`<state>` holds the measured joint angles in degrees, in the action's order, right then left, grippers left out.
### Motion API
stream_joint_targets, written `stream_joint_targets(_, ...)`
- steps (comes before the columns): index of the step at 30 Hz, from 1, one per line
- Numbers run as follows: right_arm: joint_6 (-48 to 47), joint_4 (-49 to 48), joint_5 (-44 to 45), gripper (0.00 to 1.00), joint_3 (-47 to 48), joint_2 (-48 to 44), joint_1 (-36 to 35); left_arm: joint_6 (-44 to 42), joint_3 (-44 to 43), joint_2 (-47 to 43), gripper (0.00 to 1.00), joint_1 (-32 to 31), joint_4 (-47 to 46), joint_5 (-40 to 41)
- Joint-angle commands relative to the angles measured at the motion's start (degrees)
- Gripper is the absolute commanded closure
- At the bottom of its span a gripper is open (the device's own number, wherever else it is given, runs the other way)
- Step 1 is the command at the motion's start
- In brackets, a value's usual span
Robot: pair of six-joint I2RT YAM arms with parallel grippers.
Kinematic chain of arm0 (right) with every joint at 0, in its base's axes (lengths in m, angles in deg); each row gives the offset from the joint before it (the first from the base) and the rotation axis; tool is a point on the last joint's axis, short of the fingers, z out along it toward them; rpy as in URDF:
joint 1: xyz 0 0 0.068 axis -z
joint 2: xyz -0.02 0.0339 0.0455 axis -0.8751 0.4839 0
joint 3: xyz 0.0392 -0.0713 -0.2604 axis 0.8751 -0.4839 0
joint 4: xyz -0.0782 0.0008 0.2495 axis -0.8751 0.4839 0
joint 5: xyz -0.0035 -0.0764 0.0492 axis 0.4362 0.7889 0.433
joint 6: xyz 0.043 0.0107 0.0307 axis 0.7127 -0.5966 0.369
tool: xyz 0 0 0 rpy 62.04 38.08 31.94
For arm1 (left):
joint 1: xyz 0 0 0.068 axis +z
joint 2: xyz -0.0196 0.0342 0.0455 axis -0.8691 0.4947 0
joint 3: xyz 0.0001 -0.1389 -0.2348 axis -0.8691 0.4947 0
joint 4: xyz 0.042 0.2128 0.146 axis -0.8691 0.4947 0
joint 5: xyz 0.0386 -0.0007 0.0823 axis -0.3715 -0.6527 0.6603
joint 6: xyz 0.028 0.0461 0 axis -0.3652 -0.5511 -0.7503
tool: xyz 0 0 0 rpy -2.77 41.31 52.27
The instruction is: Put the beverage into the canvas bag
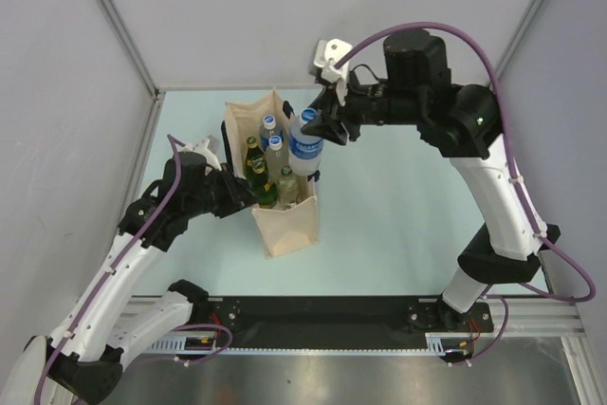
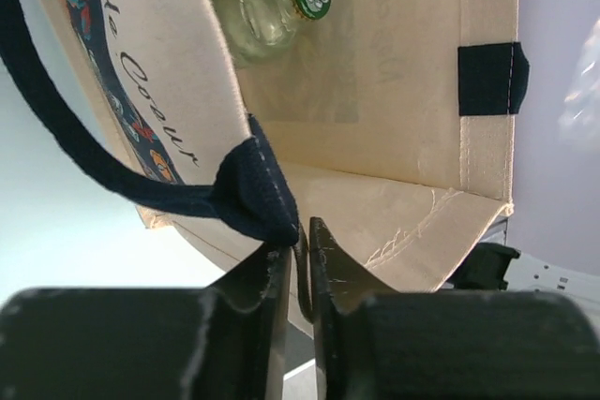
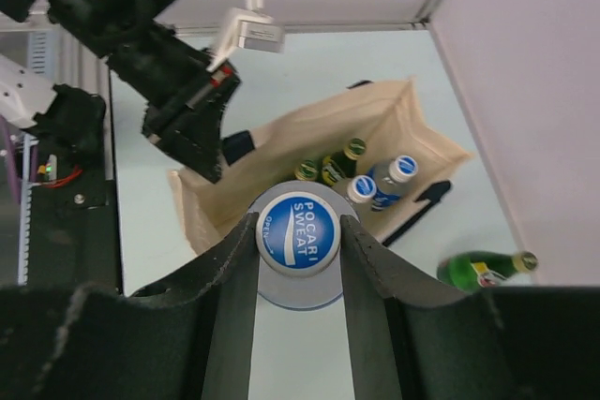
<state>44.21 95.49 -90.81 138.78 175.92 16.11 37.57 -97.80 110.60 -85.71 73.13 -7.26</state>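
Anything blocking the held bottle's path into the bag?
Nothing covers the bag; left gripper pinches its rim open. Bottles already stand inside, and the held bottle hangs over the right-arm-side rim.

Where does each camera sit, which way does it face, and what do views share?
Top external: above and behind the bases, looking down on both arms and the canvas bag.
Left wrist: on the left arm, facing the bag's rim past the left gripper.
Right wrist: looking down past the right gripper and Pocari Sweat bottle into the bag.
Shared: the bag, in all three.

Bottles [image 1: 273, 154] crowd canvas bag [image 1: 287, 220] mouth; left fingers [image 2: 258, 306] occupy its rim
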Motion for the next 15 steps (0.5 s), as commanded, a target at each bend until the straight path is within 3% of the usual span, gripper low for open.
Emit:
stream_joint_targets(1, -0.8, -10.13, 1.07, 1.0, 4.0, 1.01, -4.7, -1.71, 0.09, 0.79, 0.85, 0.05, -0.6, -2.57)
stream_joint_targets(7, 0.25, -9.86, -1.12, 1.0, 4.08, 5.75, -7.0, -2.15, 0.0, -1.14, 1.0, 0.05, -0.69, -2.3)
stream_joint_targets(15, 3.14, -9.69, -5.26, 1.0, 2.95, 11.48, -7.7, -2.24, 1.14, -3.95, 1.0, 0.14, -1.66, -2.92)
